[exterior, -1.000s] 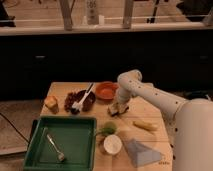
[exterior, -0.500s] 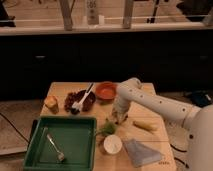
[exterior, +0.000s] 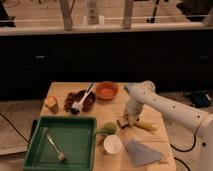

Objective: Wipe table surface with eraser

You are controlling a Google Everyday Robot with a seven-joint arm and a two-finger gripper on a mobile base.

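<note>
The hand (exterior: 127, 120) of glossy white plastic rests on the matt wooden table surface (exterior: 113, 105) beside a smooth green plastic tray (exterior: 75, 122).

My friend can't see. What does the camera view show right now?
A white robot arm reaches down so its gripper sits on a small eraser near the middle of a wooden table. Around it are a green tray holding a fork, an orange bowl, a white cup and a grey cloth.
</note>
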